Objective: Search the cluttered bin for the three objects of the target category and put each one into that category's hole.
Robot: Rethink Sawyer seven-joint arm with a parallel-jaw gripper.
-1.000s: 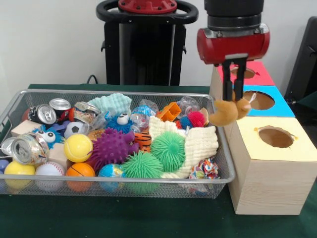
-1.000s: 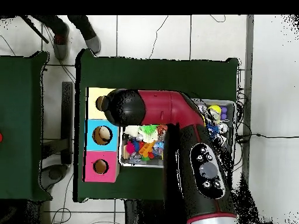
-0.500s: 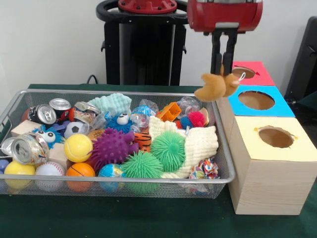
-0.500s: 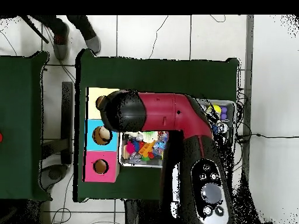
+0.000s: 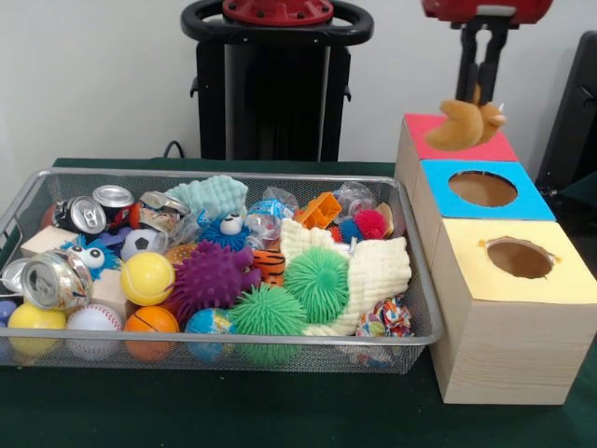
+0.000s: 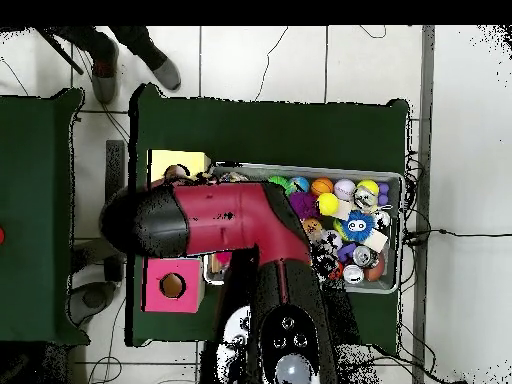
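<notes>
My gripper (image 5: 479, 91) hangs from the top right of the front view, shut on a tan plush toy (image 5: 469, 123). It holds the toy in the air above the red-topped box (image 5: 431, 142), near its border with the blue-topped box (image 5: 527, 192). The silver wire-mesh bin (image 5: 224, 342) is at the left, full of spiky balls, sports balls, crushed cans and cloths. In the overhead view my arm (image 6: 215, 222) covers the gripper, the toy and the blue box. The bin's rim (image 6: 400, 230) shows to its right.
A yellow-topped box (image 5: 560, 280) stands nearest the camera in the row of three, and each box has a round hole. In the overhead view the yellow box (image 6: 160, 162) and red box (image 6: 155, 300) show beside the arm. A person's feet (image 6: 105, 85) are at the top left.
My gripper has risen and moved right in the front view with the plush toy, from beside the bin's right end to above the red-topped box.
</notes>
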